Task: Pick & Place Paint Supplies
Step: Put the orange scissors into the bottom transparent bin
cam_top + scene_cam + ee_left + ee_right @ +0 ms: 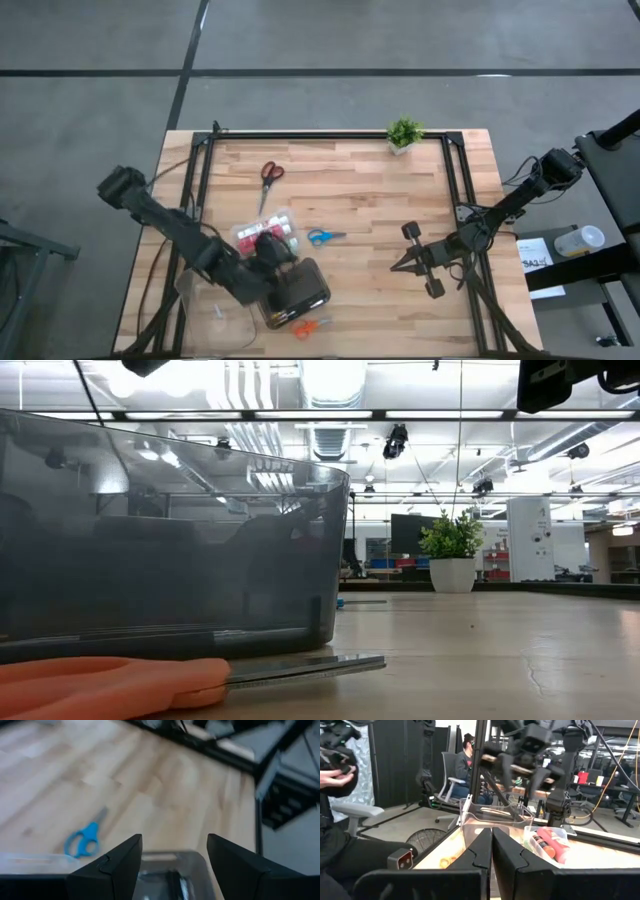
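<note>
High view: a butcher-block table (360,240) bordered by a black frame carries the paint supplies. The red-handled scissors (270,177) lie closed near the far left part of the top, blades pointing toward the near edge. The blue-handled scissors (322,237) lie near the centre, blades pointing right; the left wrist view shows the same pair (85,837) flat on the wood beyond the fingers. The orange-handled scissors (310,327) lie at the near edge, just beside the dark grey case (295,290); in the low view their orange handle (105,685) fills the foreground and the blades run right along the case's base. A clear plastic box (265,232) behind the case holds paint tubes, red and white showing; the right wrist view shows a red tube (551,845) lying in it. A second clear box (215,305) stands to the left of the case. A small potted plant (404,133) stands at the far edge.

The left gripper (268,250) hangs over the far end of the dark grey case, fingers (112,867) part open and empty. The right gripper (398,266) hangs well above bare wood right of centre, fingers pressed together on nothing.

No legible writing appears on the supplies.
</note>
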Robot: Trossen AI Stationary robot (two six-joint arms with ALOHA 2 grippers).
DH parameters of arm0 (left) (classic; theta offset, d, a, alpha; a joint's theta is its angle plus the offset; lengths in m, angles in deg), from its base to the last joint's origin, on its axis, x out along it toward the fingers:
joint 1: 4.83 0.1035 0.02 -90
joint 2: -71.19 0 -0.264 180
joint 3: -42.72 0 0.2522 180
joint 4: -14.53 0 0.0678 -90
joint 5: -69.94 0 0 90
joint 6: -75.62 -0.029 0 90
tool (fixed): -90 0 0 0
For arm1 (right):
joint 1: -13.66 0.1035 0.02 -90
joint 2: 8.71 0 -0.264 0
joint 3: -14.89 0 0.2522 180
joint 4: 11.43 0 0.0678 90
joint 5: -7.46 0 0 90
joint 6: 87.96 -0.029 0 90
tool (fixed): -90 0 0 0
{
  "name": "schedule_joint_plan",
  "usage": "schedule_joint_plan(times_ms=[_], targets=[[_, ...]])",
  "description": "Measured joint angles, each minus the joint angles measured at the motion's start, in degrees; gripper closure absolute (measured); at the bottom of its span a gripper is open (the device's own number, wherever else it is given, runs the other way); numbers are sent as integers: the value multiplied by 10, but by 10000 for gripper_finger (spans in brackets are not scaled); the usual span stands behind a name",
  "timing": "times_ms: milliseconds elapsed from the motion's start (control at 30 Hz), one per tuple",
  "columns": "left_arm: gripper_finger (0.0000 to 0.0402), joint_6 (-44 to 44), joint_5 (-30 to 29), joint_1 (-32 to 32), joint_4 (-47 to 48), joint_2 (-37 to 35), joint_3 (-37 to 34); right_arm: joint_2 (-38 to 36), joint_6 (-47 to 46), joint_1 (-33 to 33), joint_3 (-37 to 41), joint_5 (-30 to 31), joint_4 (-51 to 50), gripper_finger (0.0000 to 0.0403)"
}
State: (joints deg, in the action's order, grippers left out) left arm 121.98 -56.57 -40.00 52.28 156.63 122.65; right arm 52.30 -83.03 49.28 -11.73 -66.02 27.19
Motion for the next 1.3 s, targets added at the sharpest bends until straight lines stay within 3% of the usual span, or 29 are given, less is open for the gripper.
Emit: schedule_joint_plan(times_ms=[167,533,933,1300], targets=[[169,26,62,-2,70,88,91,0,0,0,0,0,-1,395],[169,126,121,-43,134,210,210,0,0,0,0,0,-1,395],[169,210,136,-109,113,247,221,0,0,-1,0,0,-12,395],[169,213,141,-125,79,257,220,0,0,0,0,0,-12,395]])
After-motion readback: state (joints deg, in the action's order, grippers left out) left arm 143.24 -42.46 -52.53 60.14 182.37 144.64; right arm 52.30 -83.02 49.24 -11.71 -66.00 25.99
